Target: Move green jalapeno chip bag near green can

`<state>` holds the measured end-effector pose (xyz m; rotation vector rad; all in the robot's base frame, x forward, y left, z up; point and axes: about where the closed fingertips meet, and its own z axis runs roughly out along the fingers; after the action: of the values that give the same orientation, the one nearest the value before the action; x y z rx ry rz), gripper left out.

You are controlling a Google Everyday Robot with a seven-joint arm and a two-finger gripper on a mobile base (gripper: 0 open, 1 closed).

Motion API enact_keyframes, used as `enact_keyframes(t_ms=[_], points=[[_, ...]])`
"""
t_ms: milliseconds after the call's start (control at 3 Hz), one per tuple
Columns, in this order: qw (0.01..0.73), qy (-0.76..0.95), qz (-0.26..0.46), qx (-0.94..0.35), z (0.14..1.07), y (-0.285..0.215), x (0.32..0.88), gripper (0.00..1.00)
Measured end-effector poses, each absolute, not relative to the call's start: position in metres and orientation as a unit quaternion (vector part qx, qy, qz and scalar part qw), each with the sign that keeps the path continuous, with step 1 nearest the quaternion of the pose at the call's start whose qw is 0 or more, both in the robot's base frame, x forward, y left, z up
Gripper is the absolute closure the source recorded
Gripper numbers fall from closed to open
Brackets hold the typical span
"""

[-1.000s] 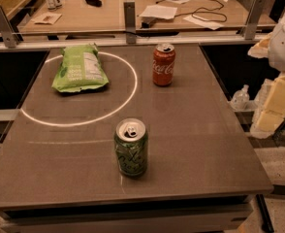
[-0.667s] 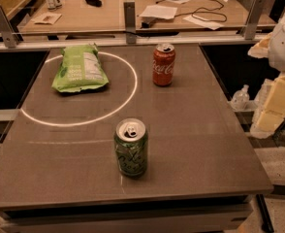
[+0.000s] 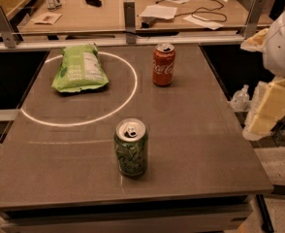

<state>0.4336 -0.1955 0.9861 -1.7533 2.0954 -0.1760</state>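
Observation:
The green jalapeno chip bag (image 3: 79,68) lies flat at the far left of the dark table (image 3: 200,130), inside a white circle of light. The green can (image 3: 131,147) stands upright near the front middle of the table, its silver top opened. My gripper (image 3: 270,108) hangs at the right edge of the view, off the table's right side, far from both the bag and the can. It holds nothing that I can see.
A red cola can (image 3: 164,64) stands upright at the far middle, right of the bag. Behind a metal rail is a wooden desk (image 3: 108,13) with papers, cables and small items. A clear plastic bottle (image 3: 240,99) sits below the table's right edge.

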Motion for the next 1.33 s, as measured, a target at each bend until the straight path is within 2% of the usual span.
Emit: enact_keyframes(t_ms=[333,1000,1333], points=[[0.241,0.729,-0.086,-0.635,0.980,-0.176,0.425,0.00],[0.340,0.630,-0.064,-0.695,0.995,-0.136,0.470,0.00],[0.350,0.567,-0.057,-0.744,1.013,-0.116,0.492,0.00]])
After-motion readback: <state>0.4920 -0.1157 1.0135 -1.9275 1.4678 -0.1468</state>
